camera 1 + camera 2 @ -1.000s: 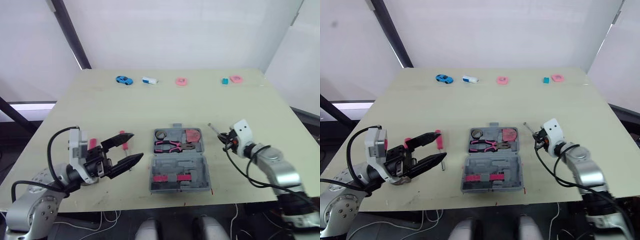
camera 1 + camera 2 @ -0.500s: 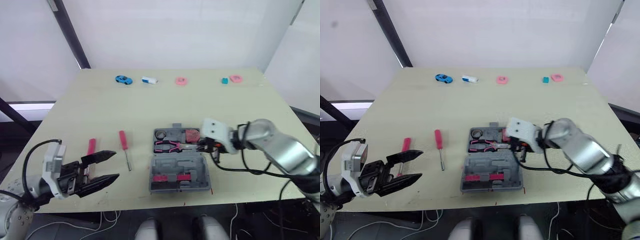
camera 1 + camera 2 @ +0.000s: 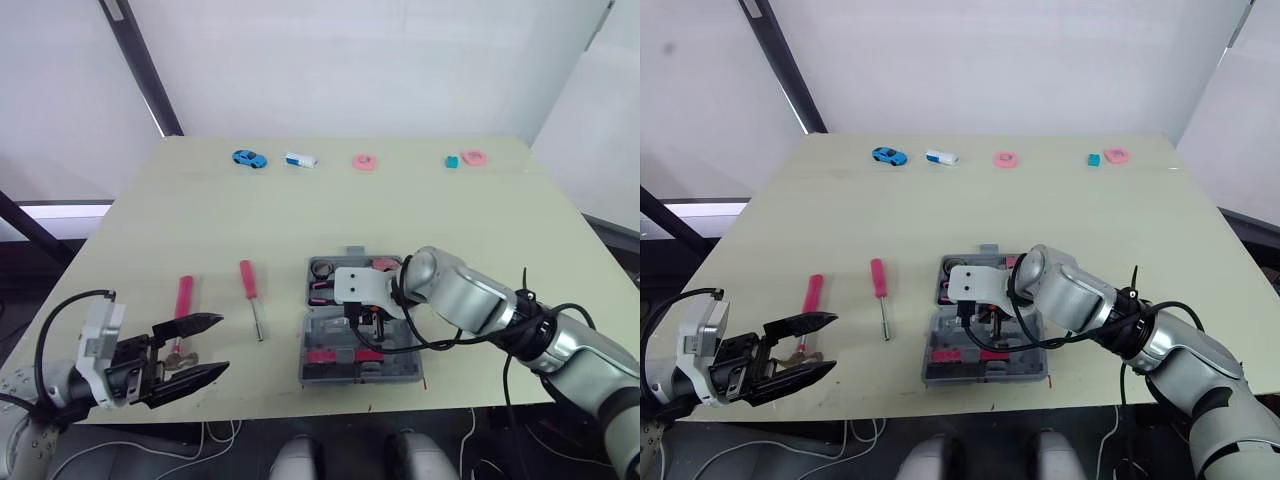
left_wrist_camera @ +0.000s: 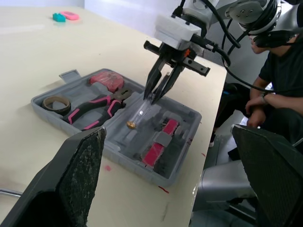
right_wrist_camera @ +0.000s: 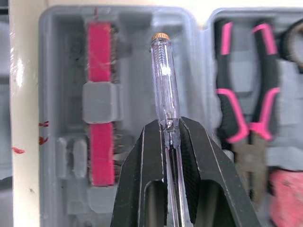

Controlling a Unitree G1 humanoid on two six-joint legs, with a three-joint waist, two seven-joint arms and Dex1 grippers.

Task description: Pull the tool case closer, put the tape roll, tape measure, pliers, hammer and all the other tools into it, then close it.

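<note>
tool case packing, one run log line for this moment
right pincer: shut on clear screwdriver, over open tool case | left pincer: open, empty | on table: red screwdriver, red-handled hammer

The shaft of the clear screwdriver (image 5: 164, 80) is hidden between the clamped fingers of my right gripper (image 5: 169, 125), and the picture edge cuts off the tape roll (image 5: 294, 45) and the red tape measure (image 5: 287, 198). From the head camera my right arm covers much of the far half of the tool case (image 3: 340, 372). The teal bit (image 3: 450, 162) at the far side is too small for me to identify.
</note>
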